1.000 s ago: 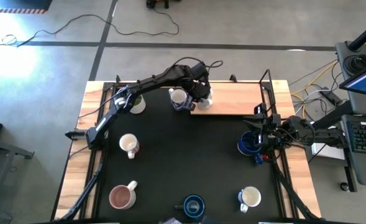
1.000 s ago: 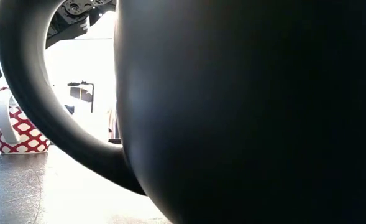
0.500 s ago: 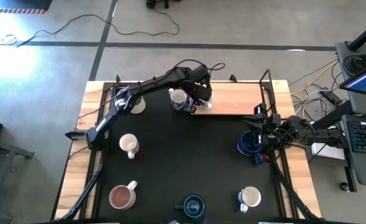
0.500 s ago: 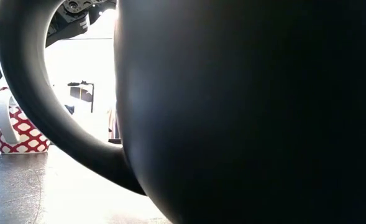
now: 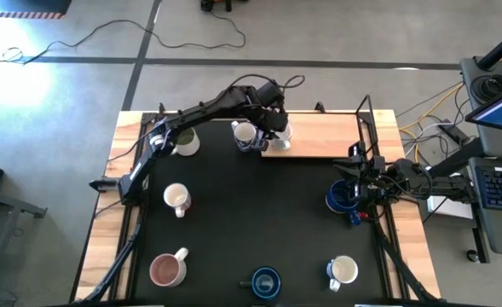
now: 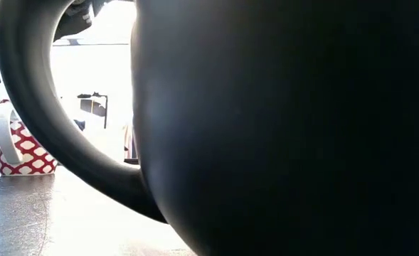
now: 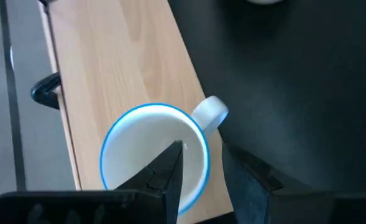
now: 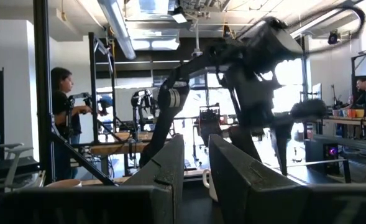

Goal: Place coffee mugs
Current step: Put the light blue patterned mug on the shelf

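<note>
At 6 o'clock on the black mat [image 5: 259, 222], nearest the low camera, a dark blue mug [image 5: 266, 281] is set, and the low view is almost filled by it. It is flanked by a blue-sided white mug [image 5: 343, 271] at 5 o'clock and a pink mug [image 5: 167, 270] at 7 o'clock. Farther in, a red-and-white patterned mug [image 5: 177, 199] is seen at 9 o'clock. At 3 o'clock a deep blue mug [image 5: 342, 198] is found just beside the right gripper [image 5: 357, 186], whose fingers are narrowly parted and empty. At 11 o'clock a green-lined mug [image 5: 185, 141] stands. At 12 o'clock a white mug [image 5: 245, 135] sits beside the wooden board [image 5: 319, 136], where a blue-rimmed mug [image 7: 155, 152] is straddled by the left gripper [image 5: 274, 128], one finger inside the rim, one outside by the handle, slightly apart; whether the wall is touched cannot be told.
</note>
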Controlling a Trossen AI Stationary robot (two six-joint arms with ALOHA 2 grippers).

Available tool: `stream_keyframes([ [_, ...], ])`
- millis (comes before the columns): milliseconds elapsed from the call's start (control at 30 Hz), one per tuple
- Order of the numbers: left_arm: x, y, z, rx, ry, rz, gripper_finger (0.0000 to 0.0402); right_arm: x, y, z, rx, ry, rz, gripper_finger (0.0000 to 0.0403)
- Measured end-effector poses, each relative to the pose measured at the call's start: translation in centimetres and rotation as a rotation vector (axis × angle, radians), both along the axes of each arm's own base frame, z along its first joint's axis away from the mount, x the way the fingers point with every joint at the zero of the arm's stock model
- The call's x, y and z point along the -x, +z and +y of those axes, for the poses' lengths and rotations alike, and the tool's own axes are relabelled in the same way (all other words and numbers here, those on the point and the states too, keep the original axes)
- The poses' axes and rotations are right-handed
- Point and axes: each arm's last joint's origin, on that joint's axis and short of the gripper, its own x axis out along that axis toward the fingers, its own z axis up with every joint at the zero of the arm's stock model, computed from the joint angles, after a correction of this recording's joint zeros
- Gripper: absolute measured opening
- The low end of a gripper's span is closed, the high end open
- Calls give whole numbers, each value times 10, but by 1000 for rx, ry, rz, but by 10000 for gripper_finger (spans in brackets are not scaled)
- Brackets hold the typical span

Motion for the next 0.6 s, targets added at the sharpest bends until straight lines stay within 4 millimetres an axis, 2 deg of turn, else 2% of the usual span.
stream_keyframes([
  [133, 16, 19, -8, 91, 54, 13, 94, 0, 0, 0, 0, 0, 0, 66],
  [333, 41, 39, -26, 372, -8, 45, 94, 0, 0, 0, 0, 0, 0, 66],
  [600, 64, 46, -34, 439, 88, 195, 92, 0, 0, 0, 0, 0, 0, 66],
])
